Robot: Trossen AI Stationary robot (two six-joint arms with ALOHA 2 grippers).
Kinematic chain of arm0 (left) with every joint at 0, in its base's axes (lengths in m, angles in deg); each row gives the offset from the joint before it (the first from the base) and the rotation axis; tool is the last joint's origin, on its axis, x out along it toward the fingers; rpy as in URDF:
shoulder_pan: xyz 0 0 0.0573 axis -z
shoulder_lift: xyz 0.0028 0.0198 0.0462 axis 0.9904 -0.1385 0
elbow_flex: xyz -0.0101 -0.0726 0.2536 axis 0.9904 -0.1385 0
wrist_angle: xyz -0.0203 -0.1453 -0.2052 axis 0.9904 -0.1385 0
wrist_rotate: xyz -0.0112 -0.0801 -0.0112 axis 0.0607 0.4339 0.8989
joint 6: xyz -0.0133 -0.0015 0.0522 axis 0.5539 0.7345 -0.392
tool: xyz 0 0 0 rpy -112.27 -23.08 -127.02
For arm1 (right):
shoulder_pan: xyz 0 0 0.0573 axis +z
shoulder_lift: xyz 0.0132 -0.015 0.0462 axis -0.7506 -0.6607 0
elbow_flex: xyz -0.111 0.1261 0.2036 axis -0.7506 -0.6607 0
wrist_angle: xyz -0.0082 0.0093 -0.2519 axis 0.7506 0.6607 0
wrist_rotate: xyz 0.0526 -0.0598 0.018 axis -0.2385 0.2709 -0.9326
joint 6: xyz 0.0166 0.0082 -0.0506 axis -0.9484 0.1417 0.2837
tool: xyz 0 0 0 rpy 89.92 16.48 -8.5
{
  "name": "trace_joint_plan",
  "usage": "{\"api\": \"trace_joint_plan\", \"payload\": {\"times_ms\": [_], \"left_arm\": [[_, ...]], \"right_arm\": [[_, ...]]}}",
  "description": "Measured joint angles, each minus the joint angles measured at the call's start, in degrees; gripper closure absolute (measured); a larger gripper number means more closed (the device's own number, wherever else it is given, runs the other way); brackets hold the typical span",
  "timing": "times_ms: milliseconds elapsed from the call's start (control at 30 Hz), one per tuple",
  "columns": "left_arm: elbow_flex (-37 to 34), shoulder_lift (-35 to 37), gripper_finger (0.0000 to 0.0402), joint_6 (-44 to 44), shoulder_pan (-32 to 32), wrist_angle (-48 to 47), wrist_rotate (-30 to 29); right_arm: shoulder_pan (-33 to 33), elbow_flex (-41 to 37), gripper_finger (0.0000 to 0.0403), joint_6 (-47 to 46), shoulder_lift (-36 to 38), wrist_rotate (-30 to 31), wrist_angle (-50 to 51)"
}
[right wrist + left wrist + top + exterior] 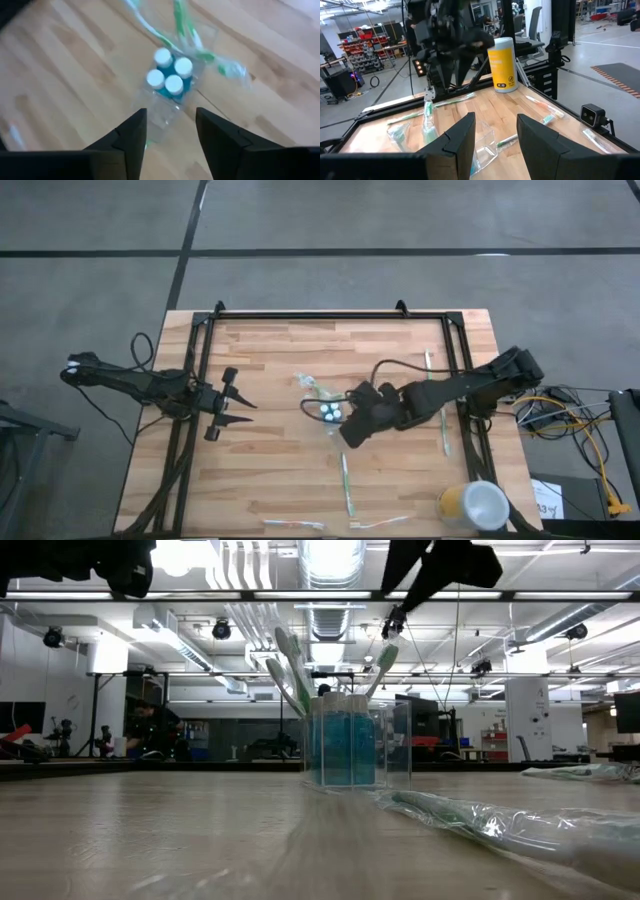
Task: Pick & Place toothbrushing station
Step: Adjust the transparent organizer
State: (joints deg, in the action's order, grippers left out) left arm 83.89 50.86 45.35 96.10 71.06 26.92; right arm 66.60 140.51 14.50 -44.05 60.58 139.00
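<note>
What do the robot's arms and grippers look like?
Both arms are dark, nearly black, thin and jointed. The left arm ends in a left gripper with two pointed black fingers. The right arm has a black cable looping over it, and its right gripper has two flat, angular dark fingers.

This was a large industrial lab or workshop: exposed ceiling ducts (330,565), strip lights, red parts shelving (357,42), office chairs (535,22), concrete floor (350,215) around the wooden table (280,470).

Clear plastic cup (345,745), wooden table (280,480).
</note>
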Motion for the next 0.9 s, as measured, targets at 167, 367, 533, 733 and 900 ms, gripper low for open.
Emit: {"api": "trace_joint_plan", "payload": {"times_ms": [167, 367, 533, 733, 900], "left_arm": [[0.0, 0.0, 0.0252, -0.01, 0.0, -0.37, 0.0], [0.0, -0.04, 0.0252, -0.02, 0.0, -0.5, -0.01], [0.0, -0.05, 0.0252, 0.0, 0.0, -0.71, 0.01], [0.0, -0.04, 0.0252, -0.01, 0.0, -0.69, 0.01], [0.0, -0.04, 0.0252, 0.0, 0.0, -0.67, 0.01]], "right_arm": [[0.15, 3.19, 0.0232, -5.46, -4.67, -2.94, 5.56], [0.3, 3.39, 0.0232, -7.43, -7.49, -2.96, 5.83], [0.3, 3.36, 0.0232, -10.71, -8.11, -2.97, 6.19], [0.3, 3.29, 0.0232, -14.59, -8.2, -2.97, 6.02], [0.3, 3.21, 0.0233, -14.66, -9.17, -3.64, 5.46]]}}
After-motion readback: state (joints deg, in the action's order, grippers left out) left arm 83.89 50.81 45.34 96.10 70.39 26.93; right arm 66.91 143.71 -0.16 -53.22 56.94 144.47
